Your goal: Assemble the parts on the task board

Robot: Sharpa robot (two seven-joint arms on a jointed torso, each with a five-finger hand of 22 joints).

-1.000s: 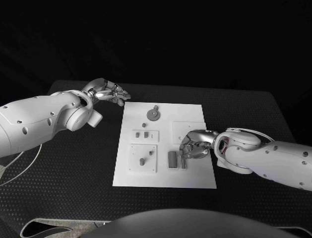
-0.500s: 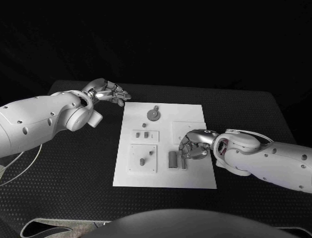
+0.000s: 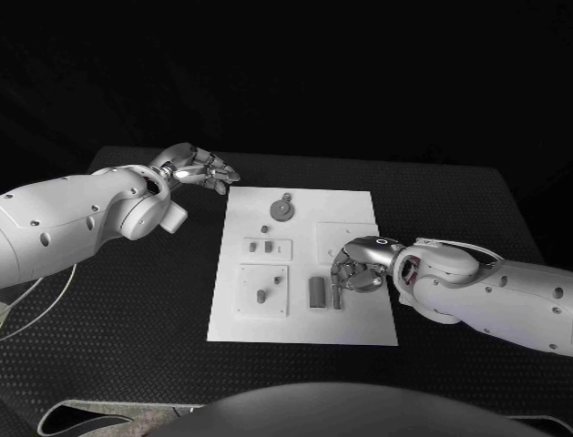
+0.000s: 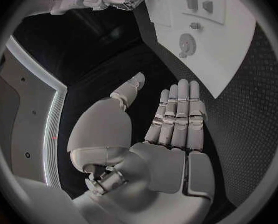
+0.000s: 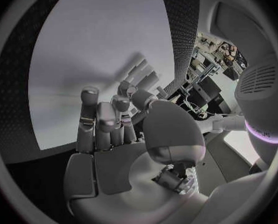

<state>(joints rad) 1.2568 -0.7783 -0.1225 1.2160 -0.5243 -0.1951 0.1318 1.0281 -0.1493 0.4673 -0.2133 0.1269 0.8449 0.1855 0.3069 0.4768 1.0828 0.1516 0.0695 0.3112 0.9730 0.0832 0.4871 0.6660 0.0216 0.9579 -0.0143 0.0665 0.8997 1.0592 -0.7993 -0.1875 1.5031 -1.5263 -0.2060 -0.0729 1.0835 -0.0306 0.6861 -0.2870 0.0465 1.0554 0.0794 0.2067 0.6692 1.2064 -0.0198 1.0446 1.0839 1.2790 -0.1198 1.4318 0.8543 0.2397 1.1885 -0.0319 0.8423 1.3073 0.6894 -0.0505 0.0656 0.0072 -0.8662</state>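
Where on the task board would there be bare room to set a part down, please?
The task board is bare along its near edge, below the raised plates, and at its far right corner beside the round part. It is crowded mid-right, where the right hand hangs beside the parts lying flat.

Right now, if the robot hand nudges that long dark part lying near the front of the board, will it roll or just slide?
The long part lies flat and looks blocky, so it would probably slide, not roll. It seems small and rigid, likely light. The board looks smooth, so it may skid.
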